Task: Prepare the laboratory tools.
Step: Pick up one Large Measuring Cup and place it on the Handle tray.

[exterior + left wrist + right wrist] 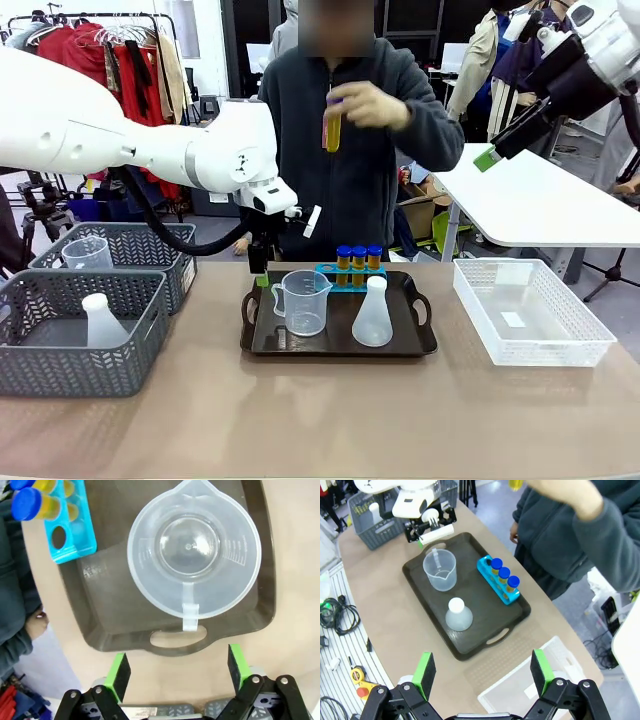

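A: What stood on the dark tray [420, 345]?

B: The clear measuring beaker [302, 302] sat empty at the tray's left end, its handle toward the tray's left grip. The translucent conical flask [372, 316] stood upright to its right, nothing visible inside. Behind both, at the tray's far edge, the blue rack [352, 272] held 3 amber blue-capped tubes [358, 259], with 1 hole vacant at its left end.

A: And the 4th tube?

B: The person's hand [375, 104] held a tube of amber liquid [332, 125] upright at chest height, above the tray's far side.

A: The robot's hands?

B: The left hand [177, 674] hung just off the tray's left end, its green fingers spread apart and holding nothing, the beaker's handle just beyond them. The right hand [482, 675] was raised high to the tray's right, fingers apart and also bare.

A: Other containers?

B: Left of the tray, 2 grey baskets: the near basket [60, 370] held another flask [101, 324], the far basket [150, 245] another beaker [88, 254]. Right of the tray on the bench [320, 430], the white mesh basket [560, 345] held no tools.
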`<act>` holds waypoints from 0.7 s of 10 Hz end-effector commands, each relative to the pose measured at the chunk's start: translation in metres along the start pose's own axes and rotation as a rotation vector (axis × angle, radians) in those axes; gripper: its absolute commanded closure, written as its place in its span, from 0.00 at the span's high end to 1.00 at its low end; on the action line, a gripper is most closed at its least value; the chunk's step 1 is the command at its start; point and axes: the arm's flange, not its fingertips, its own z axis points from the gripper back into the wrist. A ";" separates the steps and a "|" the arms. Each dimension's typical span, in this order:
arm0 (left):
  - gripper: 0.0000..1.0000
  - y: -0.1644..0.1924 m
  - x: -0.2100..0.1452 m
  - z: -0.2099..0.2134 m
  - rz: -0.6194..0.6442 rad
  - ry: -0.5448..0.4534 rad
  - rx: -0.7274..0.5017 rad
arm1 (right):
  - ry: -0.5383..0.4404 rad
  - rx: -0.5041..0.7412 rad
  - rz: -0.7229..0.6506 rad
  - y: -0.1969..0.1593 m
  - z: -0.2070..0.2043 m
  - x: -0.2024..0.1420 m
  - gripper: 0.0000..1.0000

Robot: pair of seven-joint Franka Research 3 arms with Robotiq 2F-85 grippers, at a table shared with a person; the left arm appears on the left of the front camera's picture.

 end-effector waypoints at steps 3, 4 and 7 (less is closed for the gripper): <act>1.00 -0.026 -0.014 0.024 0.047 -0.048 0.033 | -0.012 0.012 0.001 0.000 0.001 0.000 1.00; 1.00 -0.029 -0.015 0.032 0.052 -0.069 0.032 | -0.012 0.012 0.001 0.000 0.001 0.000 1.00; 1.00 -0.038 -0.024 0.052 0.063 -0.124 0.025 | -0.012 0.012 0.001 0.000 0.001 0.000 1.00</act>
